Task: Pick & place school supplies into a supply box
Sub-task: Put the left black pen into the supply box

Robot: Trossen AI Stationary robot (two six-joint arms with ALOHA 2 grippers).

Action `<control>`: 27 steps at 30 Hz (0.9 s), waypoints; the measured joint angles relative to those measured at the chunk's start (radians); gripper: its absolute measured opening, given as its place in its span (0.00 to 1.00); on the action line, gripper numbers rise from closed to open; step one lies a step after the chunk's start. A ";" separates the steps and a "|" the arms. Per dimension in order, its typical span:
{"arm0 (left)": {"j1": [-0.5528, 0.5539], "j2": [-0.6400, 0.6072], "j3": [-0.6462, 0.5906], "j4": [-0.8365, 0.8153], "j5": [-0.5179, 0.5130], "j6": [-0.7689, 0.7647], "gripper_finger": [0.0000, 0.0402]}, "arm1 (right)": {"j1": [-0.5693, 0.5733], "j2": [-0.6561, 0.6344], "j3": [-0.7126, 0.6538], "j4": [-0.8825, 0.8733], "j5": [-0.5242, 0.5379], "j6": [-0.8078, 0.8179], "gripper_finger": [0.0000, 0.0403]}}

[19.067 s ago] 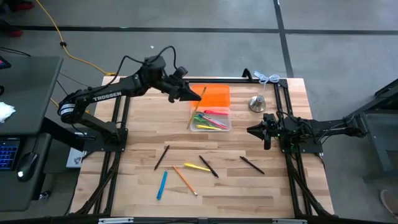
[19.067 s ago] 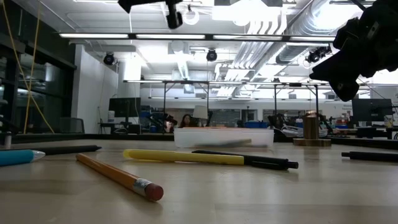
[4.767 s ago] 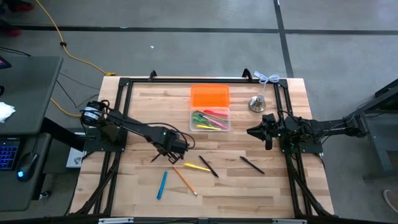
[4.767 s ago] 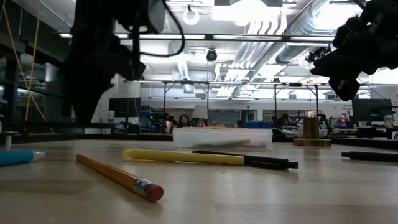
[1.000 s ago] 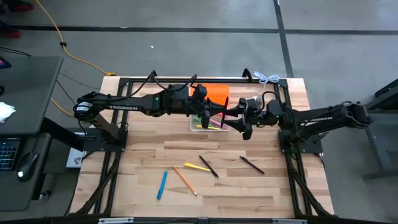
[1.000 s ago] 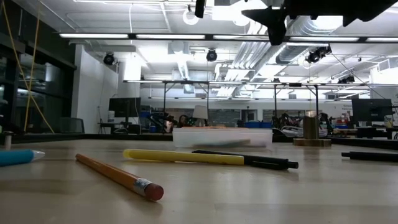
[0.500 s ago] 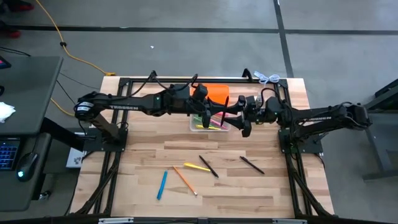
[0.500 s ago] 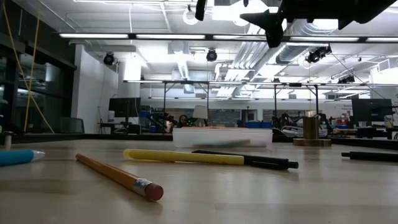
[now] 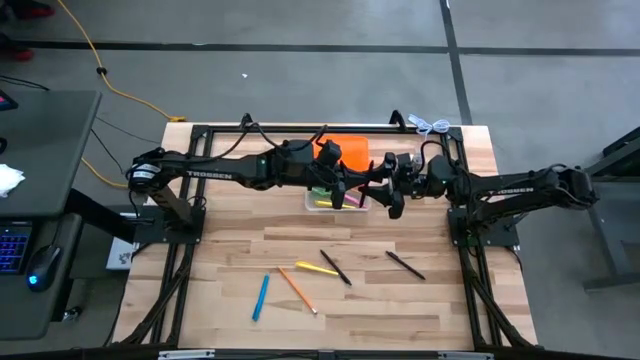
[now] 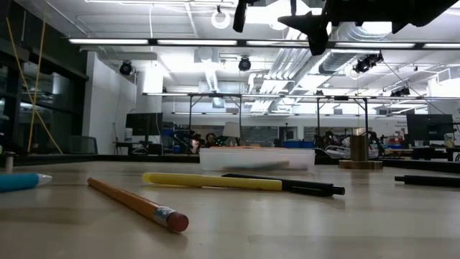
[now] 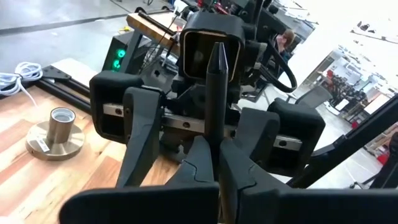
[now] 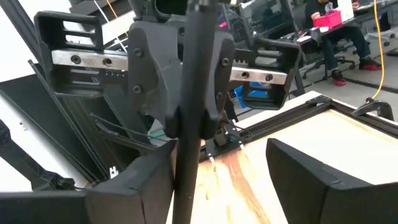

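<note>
1. Pinching a black pen upright, my left gripper has its fingers pressed together on the barrel, with the tip pointing up past the fingers.
2. Facing it, my right gripper has its jaws spread wide, one finger on each side of that same pen; I cannot tell whether either pad touches it.
3. From above, I see the two grippers meeting nose to nose over the right edge of the clear supply box.
4. I can see green, pink and yellow pens lying in that box, and its orange lid sits flat just behind it.
5. A silver bell-shaped object stands on the wood right of the box, under my right arm.
6. On the table nearer me, well apart from the box, lie a blue pen, a wooden pencil, a yellow pen and two more black pens.
7. From table height, both grippers hang high above the box, with the pencil's eraser end closest to the lens.
</note>
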 joint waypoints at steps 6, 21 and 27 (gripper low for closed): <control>0.000 0.001 0.000 -0.002 -0.005 0.001 0.06 | 0.001 0.000 0.000 -0.008 0.000 -0.005 0.46; 0.001 0.001 -0.001 -0.002 -0.011 0.001 0.07 | 0.001 0.000 0.000 -0.012 0.002 -0.024 0.14; 0.001 0.001 -0.001 -0.001 -0.009 0.013 0.09 | 0.001 0.000 0.000 -0.013 0.003 -0.034 0.03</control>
